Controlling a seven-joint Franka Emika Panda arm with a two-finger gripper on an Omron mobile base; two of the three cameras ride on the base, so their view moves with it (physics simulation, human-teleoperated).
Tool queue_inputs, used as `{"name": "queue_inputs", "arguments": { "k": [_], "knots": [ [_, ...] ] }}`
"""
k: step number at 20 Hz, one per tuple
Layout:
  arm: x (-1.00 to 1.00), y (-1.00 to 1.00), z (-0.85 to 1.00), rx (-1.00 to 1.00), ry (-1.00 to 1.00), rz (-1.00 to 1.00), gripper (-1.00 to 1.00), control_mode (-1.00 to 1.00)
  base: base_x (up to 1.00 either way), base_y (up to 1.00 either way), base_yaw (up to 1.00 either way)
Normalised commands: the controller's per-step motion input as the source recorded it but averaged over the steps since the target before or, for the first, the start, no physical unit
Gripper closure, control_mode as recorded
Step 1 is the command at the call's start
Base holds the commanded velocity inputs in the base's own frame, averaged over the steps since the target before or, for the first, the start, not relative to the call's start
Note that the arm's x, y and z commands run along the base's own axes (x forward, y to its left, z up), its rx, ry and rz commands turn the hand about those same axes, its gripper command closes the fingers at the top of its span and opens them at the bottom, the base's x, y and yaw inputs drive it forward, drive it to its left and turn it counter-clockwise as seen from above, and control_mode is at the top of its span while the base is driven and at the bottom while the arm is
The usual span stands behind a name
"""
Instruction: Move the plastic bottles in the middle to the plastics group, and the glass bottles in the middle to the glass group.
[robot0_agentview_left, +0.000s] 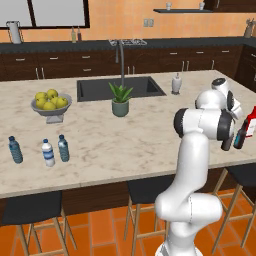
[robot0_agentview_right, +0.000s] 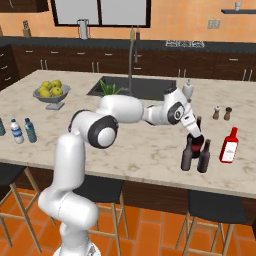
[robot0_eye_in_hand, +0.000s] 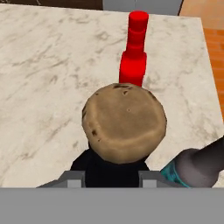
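My gripper (robot0_agentview_right: 193, 131) reaches down over the right end of the island and is shut on the neck of the round-bellied black glass bottle (robot0_agentview_right: 195, 144) with a red label. Its brown cork top (robot0_eye_in_hand: 124, 122) sits just ahead of the hand. Two slimmer dark bottles (robot0_agentview_right: 187, 156) (robot0_agentview_right: 203, 158) stand in front of it and hide its base. The red glass bottle (robot0_agentview_right: 229, 146) (robot0_eye_in_hand: 136, 48) with a white label stands just to the right. At the counter's left end, a small grey-blue plastic bottle (robot0_agentview_left: 63, 148) stands beside the white-labelled bottle (robot0_agentview_left: 47, 153) and the blue one (robot0_agentview_left: 15, 150).
Two pepper shakers (robot0_agentview_right: 221, 113) stand behind the red bottle. A fruit bowl (robot0_agentview_left: 51, 104), a potted plant (robot0_agentview_left: 120, 100), the sink (robot0_agentview_left: 120, 88) and a soap dispenser (robot0_agentview_left: 176, 84) lie along the counter. Stools stand under the near edge.
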Motion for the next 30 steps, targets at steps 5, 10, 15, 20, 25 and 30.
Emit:
{"name": "queue_inputs", "arguments": {
  "k": [5,10,15,20,25,30],
  "knots": [
    [0.04,0.0,-0.19,0.0,0.0,-0.03,1.0,-1.0,0.0,0.0,0.0],
    [0.29,0.0,-0.09,0.0,0.0,-0.03,1.0,-1.0,0.0,0.0,0.0],
    [0.25,-0.09,0.0,0.0,-0.01,-0.04,1.0,-1.0,0.0,0.0,0.0],
    [-0.01,-0.28,-0.04,0.01,-0.06,-0.09,1.0,-1.0,0.0,0.0,0.0],
    [0.13,0.0,0.0,0.03,-0.14,-0.03,1.0,-1.0,0.0,0.0,0.0],
    [-0.02,0.02,-0.24,0.0,-0.02,0.0,1.0,-1.0,0.0,0.0,0.0]
  ]
}}
